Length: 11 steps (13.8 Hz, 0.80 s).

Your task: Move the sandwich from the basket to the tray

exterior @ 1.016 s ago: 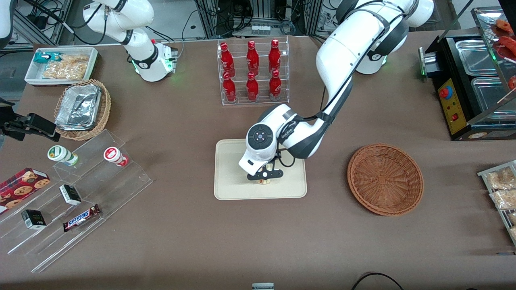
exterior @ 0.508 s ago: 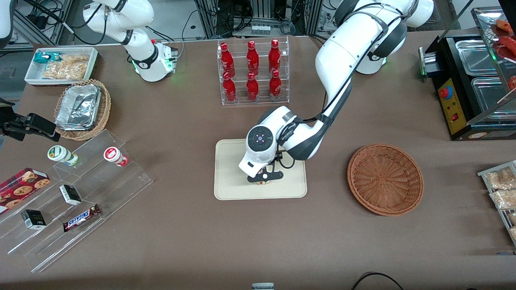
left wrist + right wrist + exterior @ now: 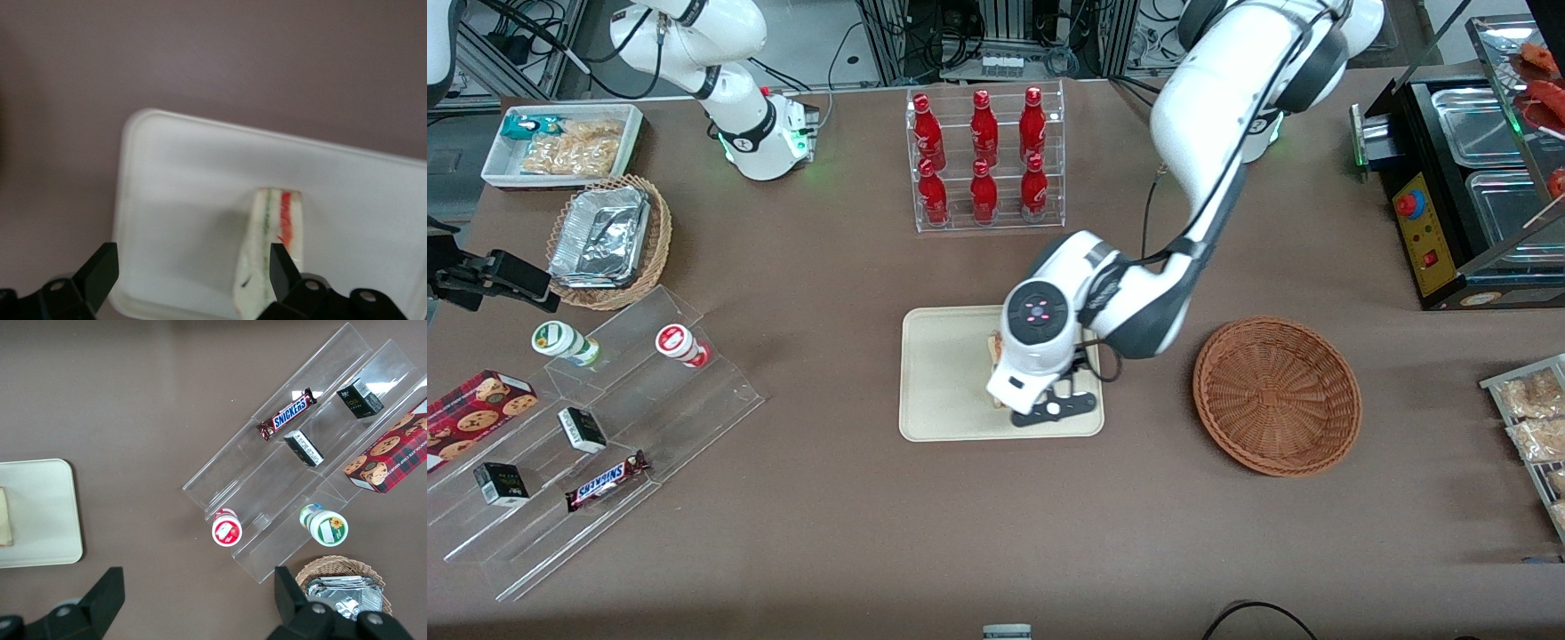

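One sandwich [image 3: 275, 248] left on tray [image 3: 941, 373]; pincer [image 3: 1052, 411] released, shifted basketward [image 3: 1276, 396].

Cream tray [image 3: 180, 200]; white sandwich [image 3: 273, 247] striped red and green.

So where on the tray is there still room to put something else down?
The tray is bare from its rim toward the parked arm's end up to the sandwich. It's crowded where the sandwich lies with the open gripper above it. The basket is empty too.

Tool [image 3: 1049, 411] now spread, off the sandwich [image 3: 275, 248], toward the basket [image 3: 1277, 395].
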Tool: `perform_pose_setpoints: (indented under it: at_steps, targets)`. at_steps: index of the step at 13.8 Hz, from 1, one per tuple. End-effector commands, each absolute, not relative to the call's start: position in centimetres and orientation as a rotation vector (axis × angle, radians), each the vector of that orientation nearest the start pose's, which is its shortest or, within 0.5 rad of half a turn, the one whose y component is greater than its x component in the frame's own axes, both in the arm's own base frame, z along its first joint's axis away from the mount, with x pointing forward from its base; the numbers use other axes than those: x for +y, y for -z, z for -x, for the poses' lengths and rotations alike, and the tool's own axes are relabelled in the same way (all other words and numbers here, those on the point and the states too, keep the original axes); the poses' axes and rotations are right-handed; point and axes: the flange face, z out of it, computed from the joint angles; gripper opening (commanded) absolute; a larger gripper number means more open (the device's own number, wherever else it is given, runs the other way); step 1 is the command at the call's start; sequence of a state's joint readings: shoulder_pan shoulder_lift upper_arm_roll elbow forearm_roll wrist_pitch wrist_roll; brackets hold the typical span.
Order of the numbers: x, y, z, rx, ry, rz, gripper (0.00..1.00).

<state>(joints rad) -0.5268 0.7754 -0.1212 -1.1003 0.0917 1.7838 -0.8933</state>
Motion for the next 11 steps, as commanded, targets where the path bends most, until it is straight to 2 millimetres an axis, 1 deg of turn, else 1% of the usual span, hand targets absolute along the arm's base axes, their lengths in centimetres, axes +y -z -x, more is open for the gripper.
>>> perform_pose_setpoints:
  at_steps: [1, 2, 3, 5, 6, 8, 9, 10, 11]
  targets:
    - [-34.7, -42.0, -63.0, -0.455, -0.145, 3.012, 1.00]
    - [-31.9, -43.7, -63.4, -0.445, -0.181, 2.999, 1.00]
    - [-28.6, -45.5, -63.7, -0.404, -0.237, 2.992, 1.00]
    - [-22.1, -48.1, -64.0, -0.318, -0.327, 2.987, 1.00]
    - [-18.5, -49.4, -63.8, -0.289, -0.354, 3.006, 1.00]
    - [-11.7, -51.3, -62.4, -0.215, -0.393, 3.043, 1.00]
    - [-9.2, -52.1, -61.2, -0.168, -0.408, 3.049, 1.00]
    - [-7.0, -53.1, -59.8, -0.164, -0.407, 3.050, 1.00]
    - [-5.6, -54.0, -58.6, -0.187, -0.402, 3.047, 1.00]
